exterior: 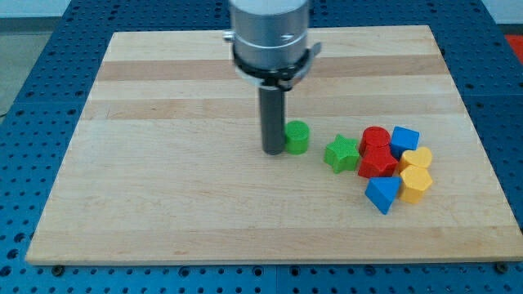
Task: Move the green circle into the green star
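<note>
The green circle (297, 137) sits on the wooden board near the middle, a little towards the view's right. The green star (342, 153) lies to its right and slightly lower, a small gap apart. My tip (272, 152) stands just left of the green circle, touching or almost touching its left side. The rod rises from there to the arm's grey body at the view's top.
A tight cluster sits right of the green star: a red cylinder (375, 137), a red star (377, 162), a blue cube (404, 140), a blue triangle (382, 194), and two yellow blocks (416, 184). The board's right edge (482, 155) is beyond them.
</note>
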Action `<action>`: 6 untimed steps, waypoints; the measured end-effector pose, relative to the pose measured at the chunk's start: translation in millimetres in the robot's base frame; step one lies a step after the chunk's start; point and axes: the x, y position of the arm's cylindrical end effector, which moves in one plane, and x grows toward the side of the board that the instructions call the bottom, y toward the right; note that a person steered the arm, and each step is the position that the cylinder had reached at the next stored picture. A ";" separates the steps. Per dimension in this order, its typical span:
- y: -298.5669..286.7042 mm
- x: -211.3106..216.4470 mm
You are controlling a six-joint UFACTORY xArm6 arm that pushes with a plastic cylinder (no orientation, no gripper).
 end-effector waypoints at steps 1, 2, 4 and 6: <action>61.2 31.5; 29.2 13.5; 2.4 -35.5; 44.0 -28.2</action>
